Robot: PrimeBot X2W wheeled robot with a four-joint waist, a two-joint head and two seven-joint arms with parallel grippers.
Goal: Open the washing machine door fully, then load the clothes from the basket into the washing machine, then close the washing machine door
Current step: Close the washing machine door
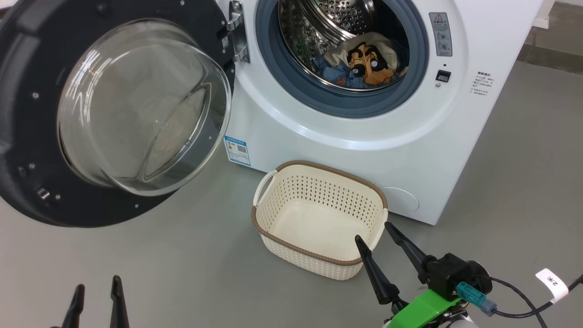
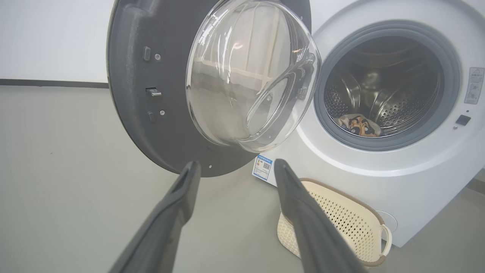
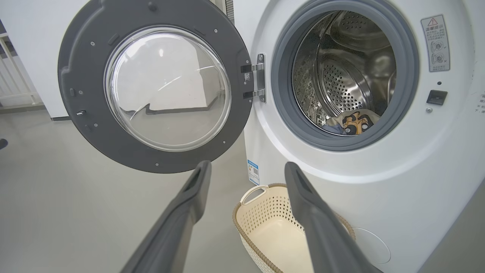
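The washing machine door (image 1: 114, 114) is standing swung wide to the left of the opening in the head view. It is hanging on its hinge (image 1: 237, 36), with the inner face and clear glass bowl turned toward the camera. The washing machine (image 1: 364, 136) is sitting on the grey floor (image 1: 182, 273) with its mouth uncovered, the grey gasket (image 1: 268, 59) ringing the perforated steel drum (image 1: 328, 23). The clothes (image 1: 364, 64) are lying inside the drum at its bottom, showing blue fabric, a pale fold and an orange-and-brown cartoon print. The basket (image 1: 314, 191) is resting on the floor just in front of the machine, below the opening, and its bare cream bottom is showing; whether it is touching the front panel cannot be told. The blue energy sticker (image 1: 237, 150) is showing on the lower front, just left of the basket. The left gripper (image 1: 98, 283) is hovering over the floor at the lower left of the head view, pointing toward the door's lower rim and well apart from the basket. Its fingers are spread and gripping nothing. The right gripper (image 1: 372, 230) is hovering at the basket's near right corner with its fingers parted and nothing between them; contact with the rim cannot be told. Behind it, a green bracket (image 1: 421, 307) and a black cable (image 1: 519, 296) with a white tag (image 1: 552, 282) are showing
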